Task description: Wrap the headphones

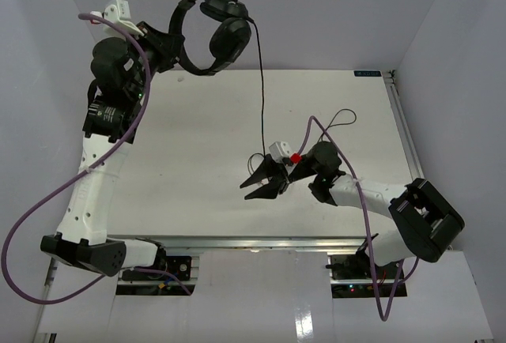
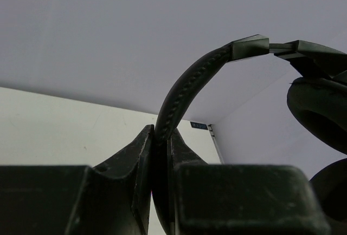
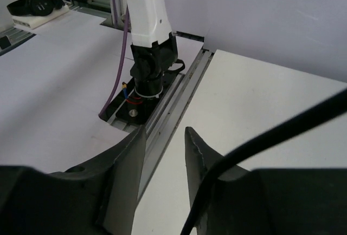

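The black headphones (image 1: 225,39) hang in the air above the far left of the table. My left gripper (image 1: 170,43) is shut on their headband (image 2: 190,86), which rises from between the jaws (image 2: 161,132) and arches over to an ear cup (image 2: 320,116). The thin black cable (image 1: 262,90) drops from the ear cups straight down to my right gripper (image 1: 247,192) over the middle of the table. In the right wrist view the cable (image 3: 282,129) crosses the right finger and runs down along its inner face. That gripper (image 3: 165,130) is open, with a clear gap between the jaws.
More cable lies in a loose loop (image 1: 340,118) on the white table (image 1: 198,153) behind the right wrist. An aluminium rail (image 3: 179,99) edges the table, with the left arm's base (image 3: 149,67) beside it. White walls close in the left, back and right.
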